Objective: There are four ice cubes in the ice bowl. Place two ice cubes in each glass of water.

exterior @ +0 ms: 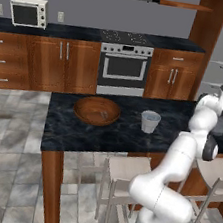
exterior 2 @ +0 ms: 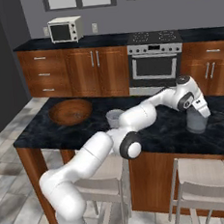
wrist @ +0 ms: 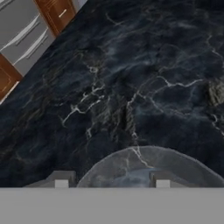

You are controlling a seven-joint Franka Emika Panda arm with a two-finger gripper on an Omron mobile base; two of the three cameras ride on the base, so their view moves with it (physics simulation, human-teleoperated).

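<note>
Ice cubes (exterior: 103, 114) show to me as a few tiny pale specks in the bottom of the ice bowl (exterior: 96, 111), the reddish-brown wooden bowl that sits on the dark marble island counter (exterior: 80, 129) toward its left end. I cannot count them from here.

One tumbler (exterior: 150, 122) stands upright on the counter just to the right of the bowl, apart from it. I see nothing I can resolve inside it. The second tumbler (exterior 2: 197, 121) stands well off to the right on the same counter, and I have the gripper (exterior 2: 201, 109) directly above its rim, pointing down. In the hand view that glass (wrist: 148, 168) fills the lower middle, its curved rim arching between and over the two finger tips (wrist: 61, 179), which stand one to each side of the rim with a clear gap between them. I see the jaws parted, and nothing I can make out is between them. Whether a cube lies in this tumbler I cannot tell; there is only a faint bluish patch in its base.

Behind the island I see the oven range (exterior: 124, 67), wooden cabinets (exterior: 65, 63) and a white toaster oven (exterior: 28, 12) on the back counter. Stools (exterior: 123, 178) stand along the near side.
</note>
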